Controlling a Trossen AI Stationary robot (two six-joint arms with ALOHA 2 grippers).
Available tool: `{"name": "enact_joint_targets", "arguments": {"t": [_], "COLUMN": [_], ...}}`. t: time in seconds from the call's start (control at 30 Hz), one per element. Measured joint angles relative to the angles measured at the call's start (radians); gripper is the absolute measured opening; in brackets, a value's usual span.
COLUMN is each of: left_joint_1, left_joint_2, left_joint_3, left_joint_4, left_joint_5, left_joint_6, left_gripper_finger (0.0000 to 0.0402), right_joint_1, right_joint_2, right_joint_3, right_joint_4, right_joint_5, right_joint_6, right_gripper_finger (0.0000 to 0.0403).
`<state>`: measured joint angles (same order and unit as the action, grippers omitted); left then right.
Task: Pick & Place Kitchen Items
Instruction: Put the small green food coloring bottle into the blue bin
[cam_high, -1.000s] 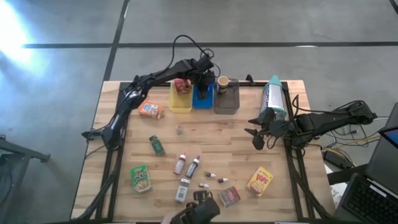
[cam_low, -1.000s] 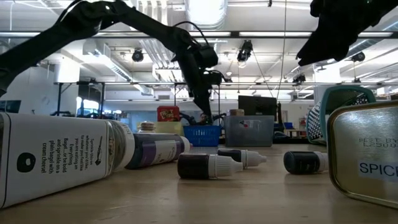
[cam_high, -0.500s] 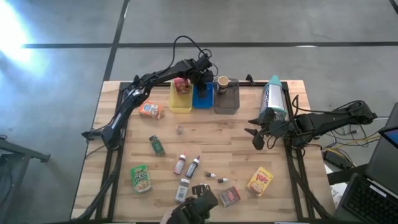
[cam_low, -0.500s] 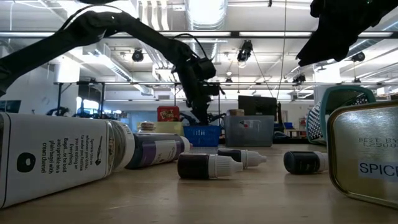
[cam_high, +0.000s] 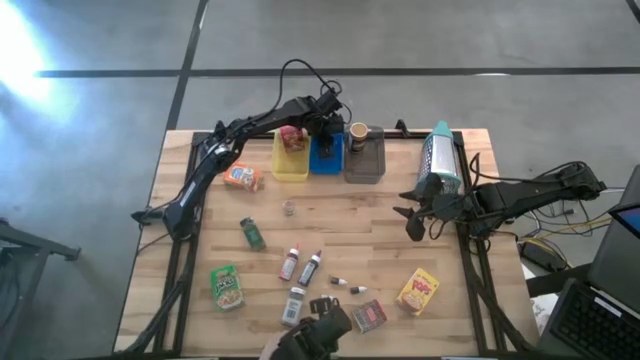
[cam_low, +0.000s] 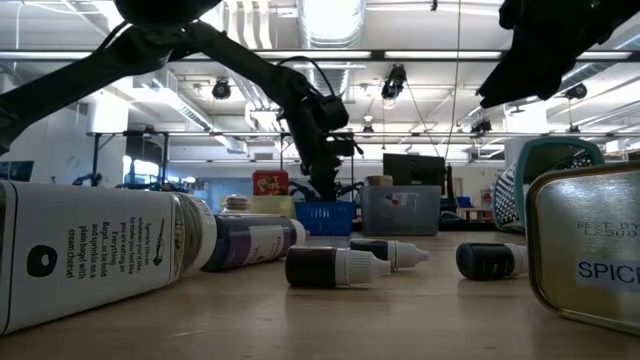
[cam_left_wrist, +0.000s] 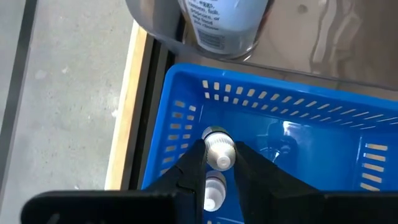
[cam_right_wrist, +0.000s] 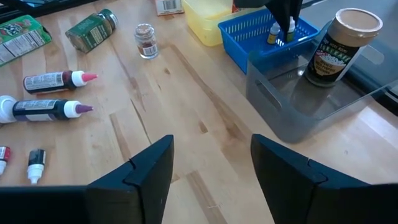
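The left pincer (cam_left_wrist: 219, 163) is inside the blue tray (cam_left_wrist: 323, 118) at the far edge of the desk (cam_high: 330, 215), with its fingers (cam_left_wrist: 189, 171) closed narrowly on a small white-capped vial (cam_left_wrist: 219, 151), which it holds upright. A second vial (cam_left_wrist: 214, 190) stands in the same tray, just beside the held one. In the high view the left arm reaches from the desk's left side to the blue tray (cam_high: 327, 155), and the left pincer (cam_high: 326, 128) sits over the tray's far end.

The yellow tray (cam_high: 290, 160) stands touching the blue tray on its left and holds a red item (cam_high: 293, 137). The grey tray (cam_high: 365, 158) stands on the blue tray's right and holds a brown cup (cam_high: 359, 133) at its far end.

The right pincer (cam_high: 412, 217) hovers over the right half of the desk, well apart from the trays. Its fingers (cam_right_wrist: 146, 171) stand moderately apart and hold nothing.

Remaining items lie loose on the desk:
- an orange snack box (cam_high: 242, 177) near the yellow tray;
- a small jar (cam_high: 288, 208) and a green jar (cam_high: 252, 234) toward the centre;
- two slim dark bottles (cam_high: 299, 266) side by side;
- a green snack box (cam_high: 227, 286) at the near left;
- a yellow pouch (cam_high: 418, 291) at the near right;
- tiny vials (cam_high: 346, 287) between the bottles and the yellow pouch;
- a metal box grater with a teal top and base lying along the right edge.
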<state>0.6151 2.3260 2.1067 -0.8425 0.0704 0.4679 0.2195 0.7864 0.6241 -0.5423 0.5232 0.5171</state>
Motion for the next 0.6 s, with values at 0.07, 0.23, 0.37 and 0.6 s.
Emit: {"name": "enact_joint_targets", "arguments": {"t": [0.07, 0.23, 0.37, 0.6], "left_joint_1": [0.000, 0.000, 0.000, 0.001], "left_joint_2": [0.000, 0.000, 0.000, -0.001], "left_joint_3": [0.000, -0.001, -0.015, -0.038], "left_joint_4": [0.000, 0.001, 0.006, 0.015], "left_joint_5": [0.007, 0.023, 0.026, 0.043], "left_joint_6": [-0.001, -0.013, -0.016, -0.029], "left_gripper_finger": [0.0067, 0.0067, 0.0067, 0.0067], "right_joint_1": [0.000, 0.000, 0.000, 0.000], "right_joint_2": [0.000, 0.000, 0.000, 0.000], "right_joint_3": [-0.004, -0.011, -0.016, -0.021], "right_joint_4": [0.000, 0.003, 0.003, 0.002], "right_joint_5": [0.000, 0.000, 0.000, 0.000], "right_joint_6": [0.000, 0.000, 0.003, 0.007], "right_gripper_finger": [0.0203, 0.0196, 0.0196, 0.0212]}}
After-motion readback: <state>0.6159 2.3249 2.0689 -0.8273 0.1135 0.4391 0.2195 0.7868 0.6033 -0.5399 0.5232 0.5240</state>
